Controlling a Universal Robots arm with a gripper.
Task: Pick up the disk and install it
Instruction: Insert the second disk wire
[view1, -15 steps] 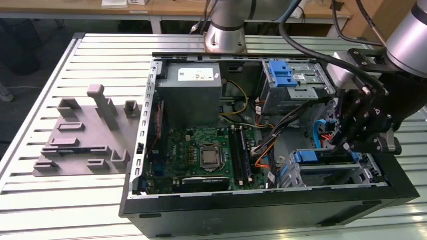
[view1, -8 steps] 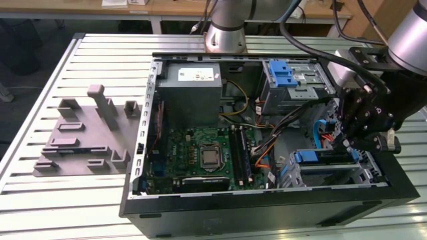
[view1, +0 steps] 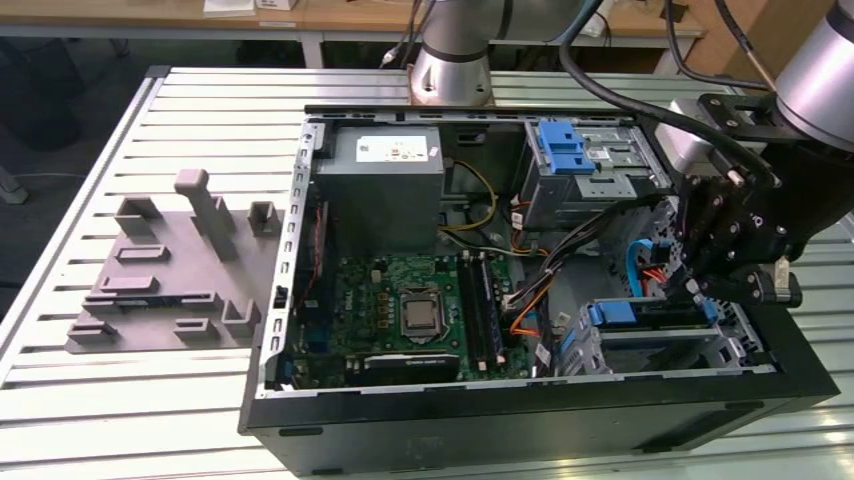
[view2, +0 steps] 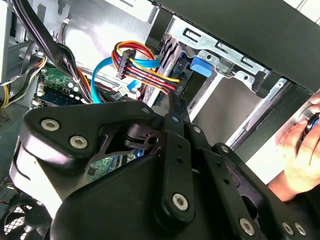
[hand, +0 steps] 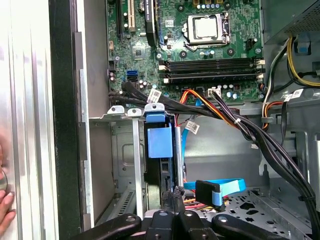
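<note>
— What is seen closest?
— The black linkage of the pincer (view2: 172, 102); its fingertips are drawn narrowly together, with nothing seen clasped between them.
— Where is the disk (hand: 160, 142) found?
— Just ahead of the pincer's tips, stood on edge in a slot of the metal cage (hand: 134, 165), its blue bracket turned away from the pincer. Whether it is touched cannot be told.
— And beyond?
— Past the disk, the motherboard (hand: 200, 40) is seen.

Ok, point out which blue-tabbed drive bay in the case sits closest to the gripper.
The lower drive bay, at the case's front corner on the exterior view's right, directly under the gripper. The other blue-latched cage sits at the back, near the arm's base.
</note>
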